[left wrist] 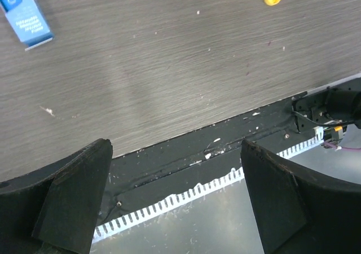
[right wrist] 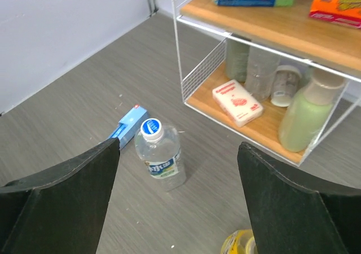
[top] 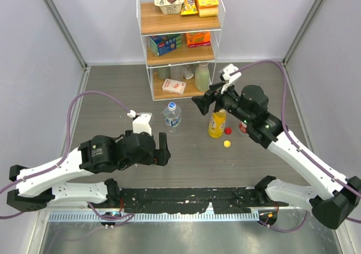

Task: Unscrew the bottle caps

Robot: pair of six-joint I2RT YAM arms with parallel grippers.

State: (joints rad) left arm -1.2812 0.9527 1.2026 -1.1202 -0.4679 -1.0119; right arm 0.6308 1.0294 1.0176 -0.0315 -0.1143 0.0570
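The short clear water bottle with a blue cap stands on the grey counter just in front of the white wire shelf, and the yellow-orange juice bottle stands near it, a bit further from the shelf. The left fingers and the right fingers are both spread wide apart and hold nothing.

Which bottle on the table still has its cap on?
The short clear water bottle, standing apart on the left, with its blue cap on. The yellow juice bottle looks open, and a yellow cap and a red cap lie loose beside it.
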